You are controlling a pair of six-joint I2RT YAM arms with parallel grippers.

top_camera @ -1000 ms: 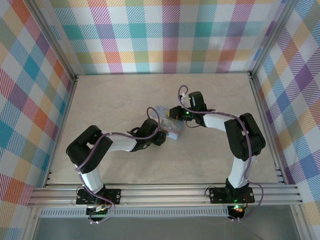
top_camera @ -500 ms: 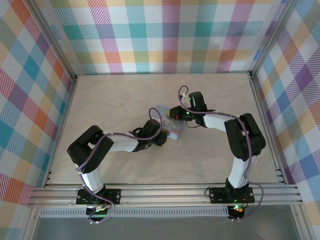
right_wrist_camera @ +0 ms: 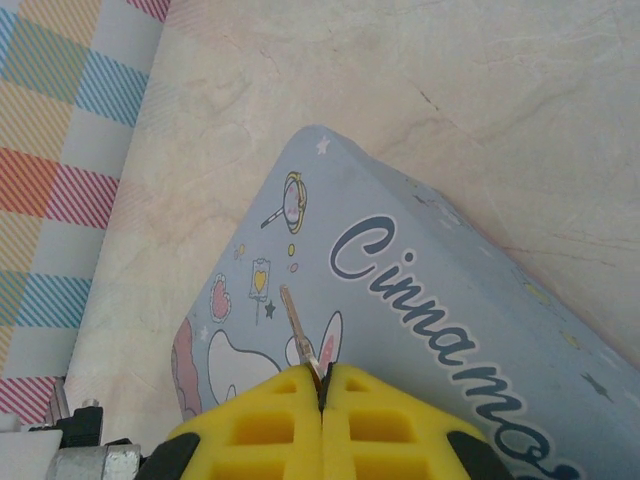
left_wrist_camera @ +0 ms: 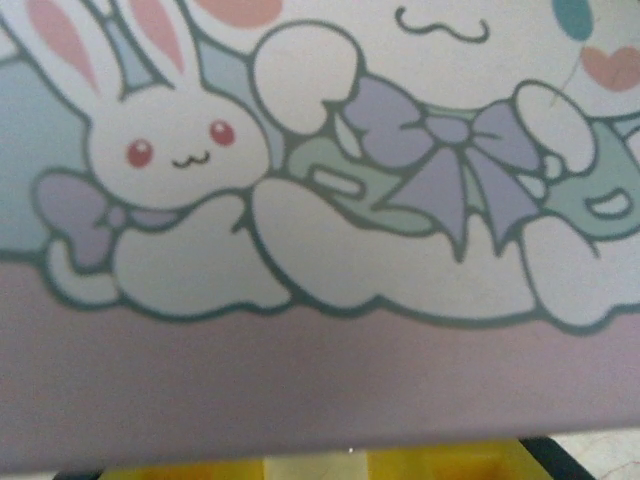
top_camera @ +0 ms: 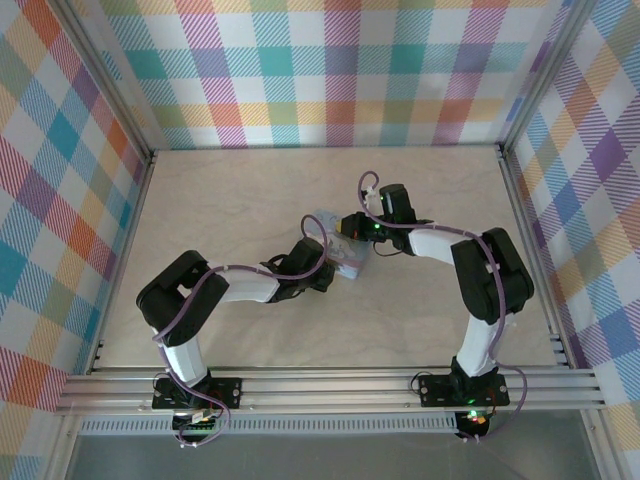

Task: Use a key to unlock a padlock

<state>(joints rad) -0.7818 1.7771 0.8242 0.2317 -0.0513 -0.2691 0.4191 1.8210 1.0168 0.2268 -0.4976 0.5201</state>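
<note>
Top view: the tin (top_camera: 341, 259) was seen near the middle of the table (top_camera: 230, 190), with both arms bent in towards it. The left gripper (top_camera: 323, 275) was placed against the tin's near-left edge; whether it was wide, narrow or clamped could not be told from there. The right gripper (top_camera: 348, 228) was held over the tin's far side, and its jaws could not be made out at that size. Left wrist view: the tin's printed face was seen very close, with a white rabbit (left_wrist_camera: 170, 150) with pink ears drawn on it and a lilac bow to its right. Yellow fingers (left_wrist_camera: 420, 460) were just visible along the bottom edge, below the tin; the jaw state could not be told here either. Right wrist view: the right gripper (right_wrist_camera: 321, 375) was seen with its yellow fingers pressed together on the key (right_wrist_camera: 295, 318). The key was pinched at its head, with its slim blade sticking out forward above the tin's lid. Whether the tip touched the lid could not be told. Dark script lettering was printed across the lid. The marbled table was seen beyond the tin, and the plaid wall (right_wrist_camera: 60, 130) at the left.
</note>
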